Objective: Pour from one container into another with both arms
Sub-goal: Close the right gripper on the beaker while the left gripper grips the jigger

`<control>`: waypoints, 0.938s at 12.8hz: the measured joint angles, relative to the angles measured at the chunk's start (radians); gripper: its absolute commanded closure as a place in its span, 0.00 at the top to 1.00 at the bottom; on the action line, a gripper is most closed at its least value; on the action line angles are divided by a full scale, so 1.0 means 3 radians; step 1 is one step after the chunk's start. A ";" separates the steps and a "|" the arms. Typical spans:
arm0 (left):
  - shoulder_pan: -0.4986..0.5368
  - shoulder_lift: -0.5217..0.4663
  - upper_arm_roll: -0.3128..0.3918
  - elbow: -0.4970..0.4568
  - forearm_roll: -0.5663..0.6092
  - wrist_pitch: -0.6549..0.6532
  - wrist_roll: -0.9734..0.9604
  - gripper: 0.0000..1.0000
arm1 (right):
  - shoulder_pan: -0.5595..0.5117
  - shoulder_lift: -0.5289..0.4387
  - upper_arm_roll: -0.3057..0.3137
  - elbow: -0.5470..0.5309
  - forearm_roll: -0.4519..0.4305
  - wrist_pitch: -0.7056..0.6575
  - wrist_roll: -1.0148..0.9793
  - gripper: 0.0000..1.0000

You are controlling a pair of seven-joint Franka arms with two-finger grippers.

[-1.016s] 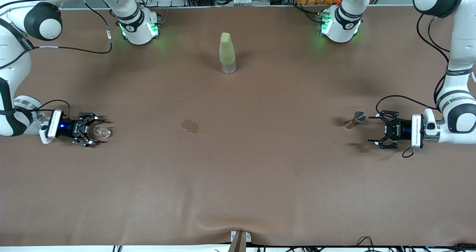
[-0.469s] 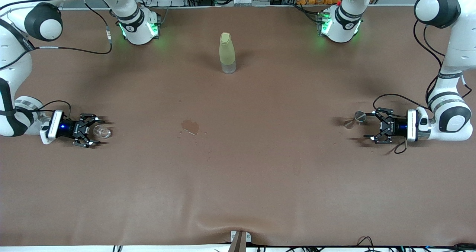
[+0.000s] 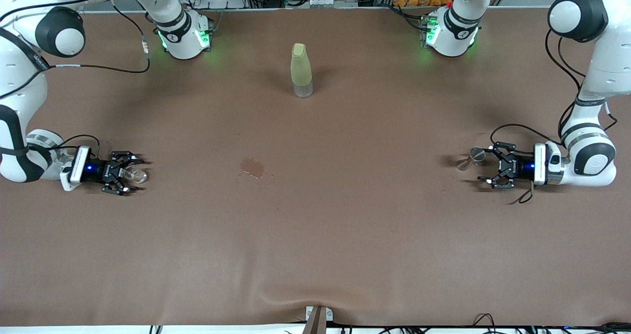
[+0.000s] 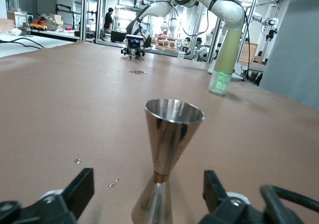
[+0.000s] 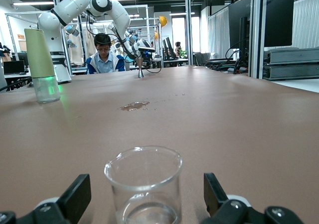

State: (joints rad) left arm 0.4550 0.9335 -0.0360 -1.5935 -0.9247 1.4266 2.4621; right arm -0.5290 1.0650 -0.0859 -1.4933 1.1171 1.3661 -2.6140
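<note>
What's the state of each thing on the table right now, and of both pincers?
Metal jigger: upright, just ahead of the open left pincer's fingers, ungripped.
Clear glass cup: upright, between the open right pincer's fingers, ungripped.
Bottle: upright, capped.
Left pincer: open.
Right pincer: open.
Spill: wet patch, mid-table.

No text, label, brand or number is showing clearly enough to be read. Small markings are sitting on the white jointed left arm [image 3: 599, 96] and the white jointed right arm [image 3: 34, 58], but they cannot be made out.
</note>
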 measured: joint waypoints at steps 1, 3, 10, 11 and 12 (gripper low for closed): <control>-0.0001 0.0018 -0.0003 -0.0010 -0.0009 0.0000 0.0024 0.71 | 0.0000 0.0000 0.0000 0.0003 0.0000 0.0000 0.0000 1.00; -0.0006 0.0045 -0.0009 -0.0017 -0.0026 0.0000 0.0043 0.67 | -0.0005 0.0000 -0.0001 0.0009 0.0000 0.0000 0.0000 1.00; -0.0078 0.0058 -0.0025 -0.0093 -0.0140 0.0029 0.0081 0.57 | -0.0018 0.0000 -0.0007 0.0014 0.0000 -0.0045 0.0000 0.83; -0.0081 0.0058 -0.0026 -0.0101 -0.0148 0.0033 0.0095 0.54 | -0.0020 0.0000 -0.0011 0.0014 0.0000 -0.0071 0.0000 0.83; -0.0082 0.0059 -0.0026 -0.0105 -0.0148 0.0036 0.0105 0.54 | -0.0022 0.0000 -0.0013 0.0014 0.0000 -0.0089 0.0000 0.82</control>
State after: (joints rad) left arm 0.4304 0.9511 -0.0438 -1.6251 -0.9692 1.4373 2.4937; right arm -0.5355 1.0651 -0.0899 -1.4890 1.1173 1.3394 -2.6139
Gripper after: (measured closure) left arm 0.410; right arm 0.159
